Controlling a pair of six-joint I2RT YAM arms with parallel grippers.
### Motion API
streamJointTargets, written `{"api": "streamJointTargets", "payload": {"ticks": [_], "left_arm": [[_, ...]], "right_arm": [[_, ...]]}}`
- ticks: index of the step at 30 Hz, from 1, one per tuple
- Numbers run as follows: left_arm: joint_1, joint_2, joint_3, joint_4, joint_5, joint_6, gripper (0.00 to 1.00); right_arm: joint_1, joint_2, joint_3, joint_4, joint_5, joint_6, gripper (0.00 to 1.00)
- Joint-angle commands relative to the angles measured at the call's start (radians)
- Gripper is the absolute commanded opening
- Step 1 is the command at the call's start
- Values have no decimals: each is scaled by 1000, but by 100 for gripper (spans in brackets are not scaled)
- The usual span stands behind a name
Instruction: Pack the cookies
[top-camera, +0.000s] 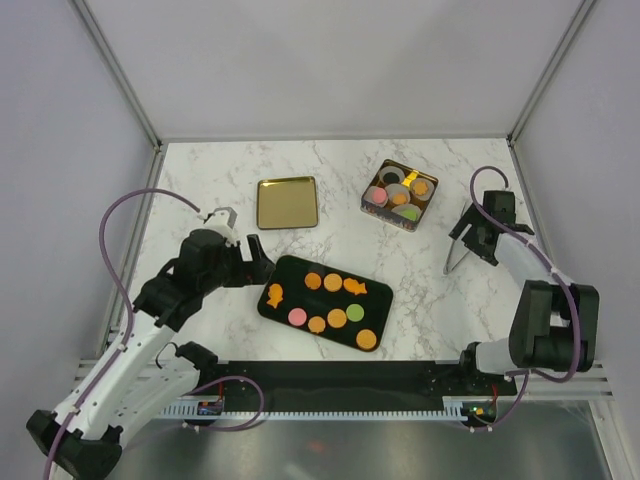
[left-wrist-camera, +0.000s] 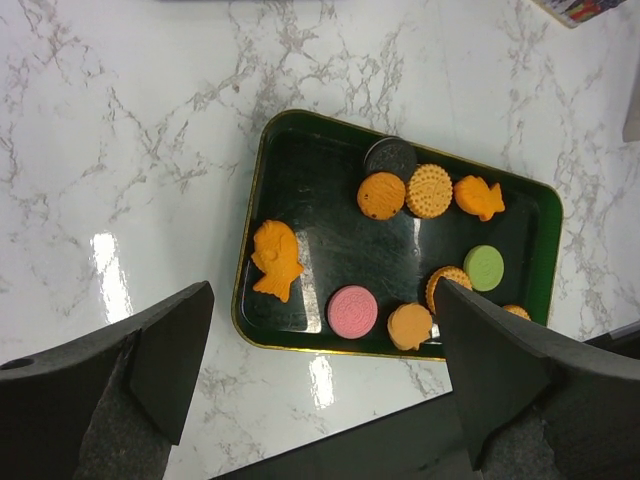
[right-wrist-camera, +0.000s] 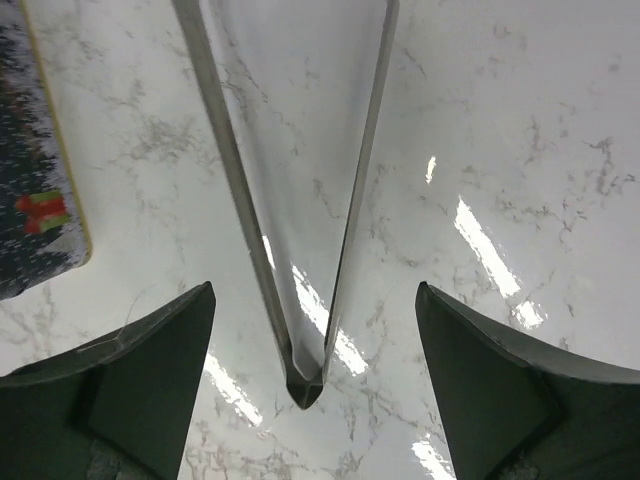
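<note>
Marble table (top-camera: 200, 170): everything sits on it; gold lid (top-camera: 287, 202) upper centre, set apart from the rest
Cookies (top-camera: 333, 283): most lie loose on the black tray (left-wrist-camera: 320, 240), lower centre of the top view; orange rounds, two orange fish, a pink, a green, one dark; a few more are already in the tin (top-camera: 388, 219), upper right
Tin: open; white paper cups (top-camera: 398, 196) inside, some filled
Left gripper (left-wrist-camera: 322, 300): fingers spread wide, holding nothing; it hovers above the tray's left end, near the fish and the pink round
Right gripper (right-wrist-camera: 312, 290): fingers wide apart, gripping nothing; it hangs at the right of the top view, just beside the tin
Tongs (right-wrist-camera: 305, 380): bare metal, lying on the marble between the right fingers; neither finger touches them
Step in hand: I judge packing partly done; the tool is free, no cookie is in transit
Next move: I'd either close the right fingers across both tong arms, squarely so they don't skid on the polished top, or drop the left onto one flat cookie; the pieces are thin, so the descent must be careful
</note>
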Motion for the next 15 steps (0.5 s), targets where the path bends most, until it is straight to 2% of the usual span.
{"api": "streamJointTargets", "payload": {"ticks": [1,3,6,7,10,15], "left_arm": [[-2,59,56,32,28,-9,100],[-1,130,99,35,9,-29,100],[3,255,182,41,-38,-66,100],[6,297,204,44,-55,-76,99],[32,440,289,59,-113,-107,96],[182,670,426,104,-66,-113,89]], "right_arm": [[52,-128,34,-58,54,-7,90],[95,-145,81,-75,55,-11,90],[238,-120,198,-84,74,-16,90],[311,-79,233,-87,97,-17,90],[411,-2,373,-81,88,-43,89],[496,197,598,-72,-25,-73,85]]}}
